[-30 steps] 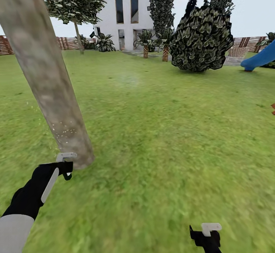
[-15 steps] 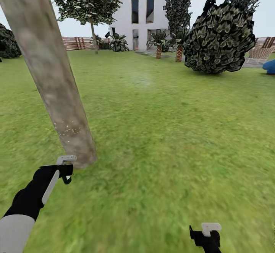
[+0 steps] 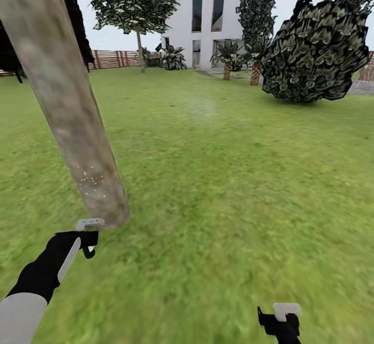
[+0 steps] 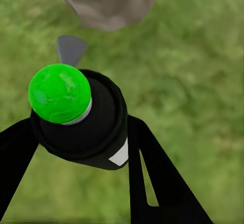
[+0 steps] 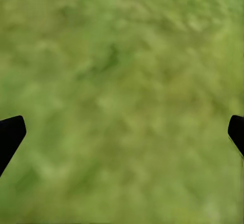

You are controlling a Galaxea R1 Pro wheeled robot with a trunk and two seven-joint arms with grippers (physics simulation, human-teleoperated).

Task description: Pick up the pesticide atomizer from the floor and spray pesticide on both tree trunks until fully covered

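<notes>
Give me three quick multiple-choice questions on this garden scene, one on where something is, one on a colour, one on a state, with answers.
1. Where is the atomizer?
A. On the grass
B. In the left hand
C. In the right hand

2. What colour is its round cap?
A. Green
B. Red
C. Blue

3. How is the right hand?
A. Shut on a can
B. Open over grass
C. Touching the trunk

Answers: 1 B, black fingers flank its dark body. 2 A, the left wrist view shows a bright green ball. 3 B, its fingertips sit wide apart with bare grass between.

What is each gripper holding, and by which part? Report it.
The left gripper holds the sprayer by its dark body, fingers on both sides. The right gripper is open over grass.
</notes>
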